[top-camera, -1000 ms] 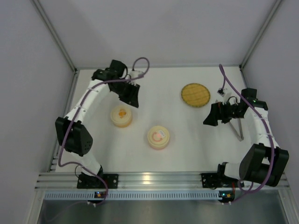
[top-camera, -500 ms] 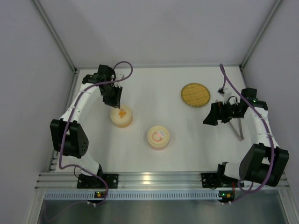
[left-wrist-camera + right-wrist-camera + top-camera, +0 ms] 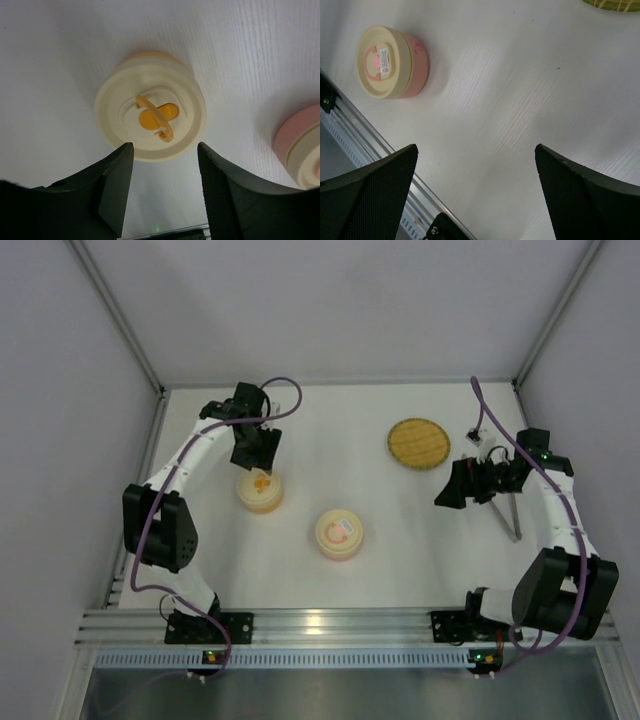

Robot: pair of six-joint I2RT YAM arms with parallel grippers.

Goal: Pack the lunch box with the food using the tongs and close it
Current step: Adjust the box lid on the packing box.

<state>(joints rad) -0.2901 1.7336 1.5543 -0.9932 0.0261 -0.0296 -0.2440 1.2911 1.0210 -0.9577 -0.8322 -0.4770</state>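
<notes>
A round cream-lidded lunch box with an orange flip handle (image 3: 260, 489) (image 3: 150, 116) sits at the left of the table, lid on. My left gripper (image 3: 256, 452) (image 3: 165, 149) hovers just behind and above it, open, with nothing between its fingers. A second round lunch box, pink with a cream lid (image 3: 339, 533) (image 3: 392, 62), stands near the middle. The silver tongs (image 3: 509, 517) lie on the table at the right, partly under my right arm. My right gripper (image 3: 452, 487) (image 3: 476, 150) hangs wide open above bare table, left of the tongs. No food shows in any view.
A round woven yellow plate (image 3: 418, 443) (image 3: 615, 4) lies at the back right, beyond the right gripper. The pink box also shows at the right edge of the left wrist view (image 3: 303, 150). An aluminium rail (image 3: 320, 622) runs along the near edge.
My left gripper swung left and then back to sit over the orange-handled box, and its jaws have widened. The right arm has not moved.
</notes>
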